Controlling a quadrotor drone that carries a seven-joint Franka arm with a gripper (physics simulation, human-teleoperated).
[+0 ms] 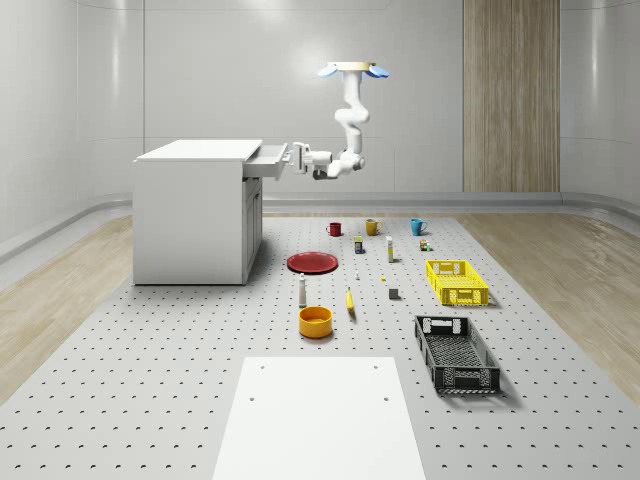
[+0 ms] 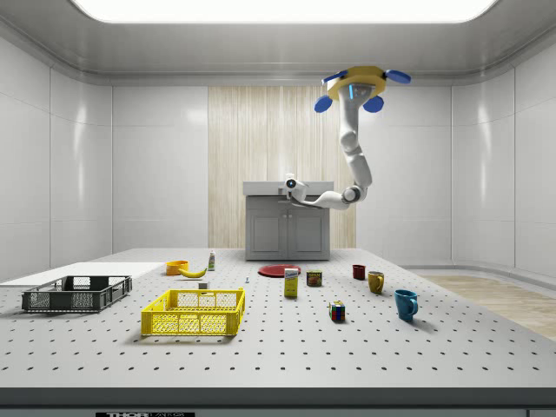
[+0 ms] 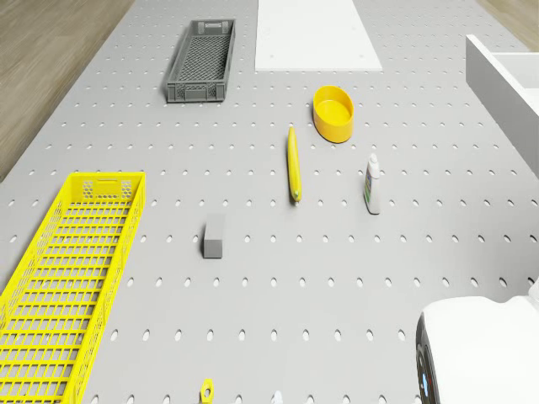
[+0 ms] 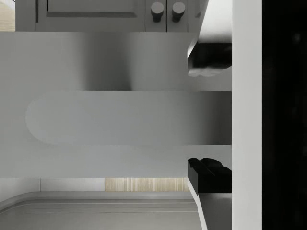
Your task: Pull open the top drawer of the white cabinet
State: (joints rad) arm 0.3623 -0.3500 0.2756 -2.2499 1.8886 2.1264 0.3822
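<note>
End effector (image 1: 297,157) clamped on top drawer (image 1: 268,160) handle (image 4: 129,118), drawer partly out; drone (image 1: 352,70) hovers above tabletop (image 1: 150,380). Pull straight, level.

text: "THORLABS" on the table's front edge | labels on bottle (image 3: 372,185) and cans (image 2: 291,283): too small to read

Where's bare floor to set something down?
Free: the stretch between the white cabinet and the white panel, and the pegboard between the orange bowl and the black crate. Crowded: around the red plate, mugs and yellow crate.
</note>
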